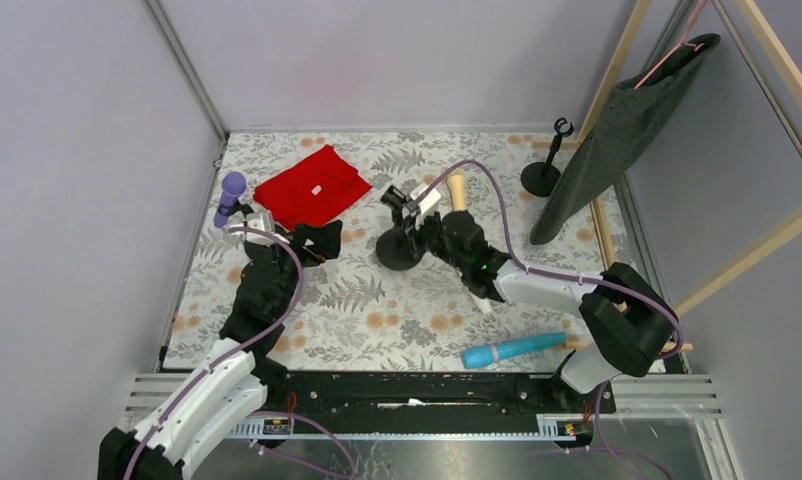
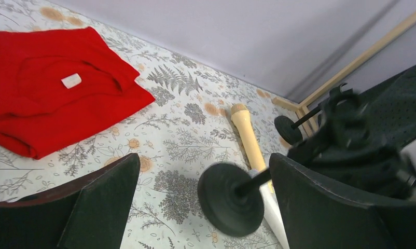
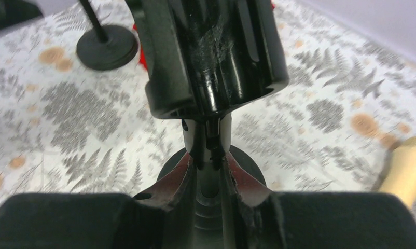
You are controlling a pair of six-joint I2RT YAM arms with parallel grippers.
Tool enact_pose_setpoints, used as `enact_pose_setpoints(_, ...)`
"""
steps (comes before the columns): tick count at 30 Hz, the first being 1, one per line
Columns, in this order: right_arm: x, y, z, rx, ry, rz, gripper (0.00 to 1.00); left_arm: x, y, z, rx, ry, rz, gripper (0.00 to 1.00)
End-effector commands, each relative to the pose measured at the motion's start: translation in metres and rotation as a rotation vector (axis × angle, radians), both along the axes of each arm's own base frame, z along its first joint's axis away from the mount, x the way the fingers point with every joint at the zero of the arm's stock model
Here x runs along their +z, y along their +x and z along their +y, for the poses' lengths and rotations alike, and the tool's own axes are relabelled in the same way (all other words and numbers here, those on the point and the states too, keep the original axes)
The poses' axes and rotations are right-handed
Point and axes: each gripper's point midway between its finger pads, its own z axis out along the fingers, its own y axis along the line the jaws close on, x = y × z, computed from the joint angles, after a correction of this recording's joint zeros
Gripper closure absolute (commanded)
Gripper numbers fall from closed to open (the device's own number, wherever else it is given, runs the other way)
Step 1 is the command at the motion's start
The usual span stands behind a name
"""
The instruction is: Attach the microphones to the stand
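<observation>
Near the middle of the fern-patterned table [image 1: 377,310], a black microphone stand [image 1: 398,250] is about upright, its round base facing down. The right gripper [image 3: 211,162] has it by the thin pole, fingers pinched tight on it. Whether the base touches the table I cannot tell.

Just behind that stand the cream-yellow microphone [image 1: 458,190] lies flat, head toward the back wall. The white microphone [image 2: 274,215] shows only as a tapered shaft on the table beside the stand's base. The light blue microphone [image 1: 512,348] lies flat near the front edge, close to the right arm's base and well apart from the stand. The purple microphone [image 1: 229,197] is at the far left by the wall, head uppermost. The left arm hides its lower end, so I cannot tell whether it sits in a holder. A second stand [image 1: 544,172] is upright at the back right.

The left gripper [image 2: 203,166] has its fingers spread wide with nothing between them, and it faces the held stand.

A folded red cloth [image 1: 312,187] lies at the back left, between the purple microphone and the held stand. A dark grey cloth [image 1: 617,130] hangs from a pink hanger [image 1: 667,60] on a wooden frame [image 1: 617,60], just beside the second stand.
</observation>
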Motion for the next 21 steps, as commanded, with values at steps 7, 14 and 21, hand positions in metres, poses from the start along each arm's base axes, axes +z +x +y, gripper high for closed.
enact_pose_setpoints(7,0.029,-0.057,0.031,0.046,0.218,-0.082,1.0,0.001,-0.014,0.01,0.023,0.035,0.126,0.01)
enact_pose_setpoints(14,0.014,-0.062,0.048,0.045,0.255,-0.142,0.99,0.0,-0.022,0.003,-0.035,0.044,0.115,0.01)
enact_pose_setpoints(21,-0.009,-0.045,0.058,0.012,0.194,-0.19,0.86,-0.006,-0.028,-0.005,-0.094,0.066,0.116,0.01)
